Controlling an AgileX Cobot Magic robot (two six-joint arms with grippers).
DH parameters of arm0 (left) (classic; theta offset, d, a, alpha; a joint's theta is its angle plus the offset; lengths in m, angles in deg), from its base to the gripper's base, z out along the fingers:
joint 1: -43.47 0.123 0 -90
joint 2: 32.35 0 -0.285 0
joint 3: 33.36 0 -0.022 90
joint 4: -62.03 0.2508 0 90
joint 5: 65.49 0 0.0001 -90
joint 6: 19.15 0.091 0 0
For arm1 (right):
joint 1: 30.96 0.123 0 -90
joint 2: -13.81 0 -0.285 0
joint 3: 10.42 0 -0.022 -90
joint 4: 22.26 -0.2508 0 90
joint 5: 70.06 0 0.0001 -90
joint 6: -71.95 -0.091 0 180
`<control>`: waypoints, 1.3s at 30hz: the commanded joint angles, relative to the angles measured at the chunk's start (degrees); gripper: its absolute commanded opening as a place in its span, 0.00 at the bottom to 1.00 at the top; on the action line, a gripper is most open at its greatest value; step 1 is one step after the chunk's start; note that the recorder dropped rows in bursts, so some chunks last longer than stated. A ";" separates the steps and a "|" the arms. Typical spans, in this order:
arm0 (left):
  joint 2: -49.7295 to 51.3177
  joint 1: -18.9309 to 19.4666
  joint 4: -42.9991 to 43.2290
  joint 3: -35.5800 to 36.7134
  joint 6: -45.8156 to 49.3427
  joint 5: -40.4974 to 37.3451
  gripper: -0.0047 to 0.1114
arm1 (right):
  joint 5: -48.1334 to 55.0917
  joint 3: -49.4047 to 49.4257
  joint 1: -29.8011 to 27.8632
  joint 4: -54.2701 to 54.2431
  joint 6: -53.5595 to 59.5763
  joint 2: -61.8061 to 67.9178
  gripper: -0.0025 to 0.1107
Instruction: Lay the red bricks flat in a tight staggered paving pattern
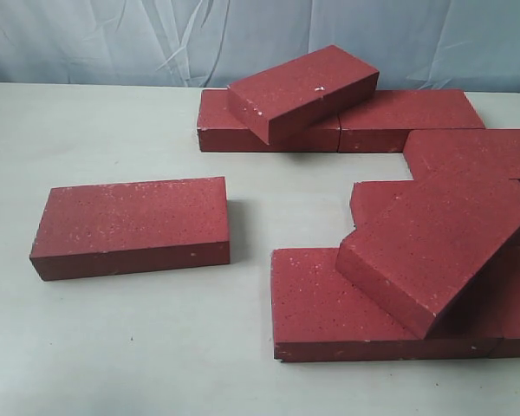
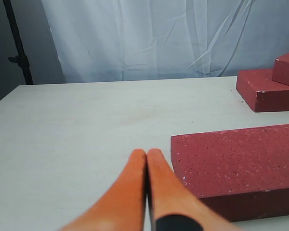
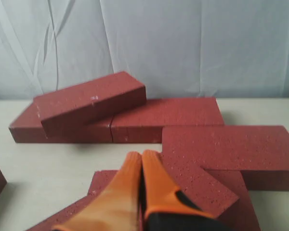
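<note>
Several red bricks lie on the pale table (image 1: 113,347). One lone brick (image 1: 130,225) lies flat at the left. At the back, two bricks (image 1: 412,117) lie end to end with a third brick (image 1: 303,91) tilted across them. On the right, a slanted brick (image 1: 438,247) leans on a flat brick (image 1: 329,303) among other bricks (image 1: 472,152). Neither gripper shows in the exterior view. My left gripper (image 2: 147,153) is shut and empty, well above the table. My right gripper (image 3: 141,155) is shut and empty above the slanted brick (image 3: 197,183).
A creased pale cloth backdrop (image 1: 113,39) hangs behind the table's far edge. A dark stand (image 2: 17,48) rises beyond the table's corner in the left wrist view. Bare tabletop (image 2: 77,125) lies ahead of the left gripper and between the lone brick and the right cluster.
</note>
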 commanded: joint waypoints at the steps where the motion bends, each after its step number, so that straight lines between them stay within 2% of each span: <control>1: -0.30 0.04 -0.04 0.26 -0.37 0.40 0.04 | 0.65 -5.09 -0.19 0.99 0.24 10.59 0.02; 4: -0.30 0.04 -0.04 0.26 -0.37 0.40 0.04 | -3.98 -5.78 -0.19 0.99 0.24 15.49 0.02; 10: -0.30 0.04 -0.04 0.26 -0.37 0.40 0.04 | -4.29 -6.24 -0.19 -1.65 0.09 16.14 0.02; 14: -0.30 0.04 -0.04 0.26 -0.37 0.40 0.04 | 1.63 -10.20 -0.19 -1.65 0.09 16.14 0.02; 21: -0.30 0.04 -0.04 0.26 -0.37 0.40 0.04 | 17.84 -22.90 -0.19 -1.65 0.09 21.27 0.02; 29: -0.30 0.04 -0.04 0.26 -0.37 0.40 0.04 | 26.84 -36.09 -0.19 3.90 0.09 32.94 0.02; 32: -0.30 0.04 -0.04 0.26 -0.37 0.40 0.04 | 27.29 -38.77 -0.48 8.52 0.09 38.93 0.02; 39: -0.30 0.04 -0.04 0.26 -0.37 0.40 0.04 | 27.40 -40.74 -8.46 4.33 1.85 51.11 0.02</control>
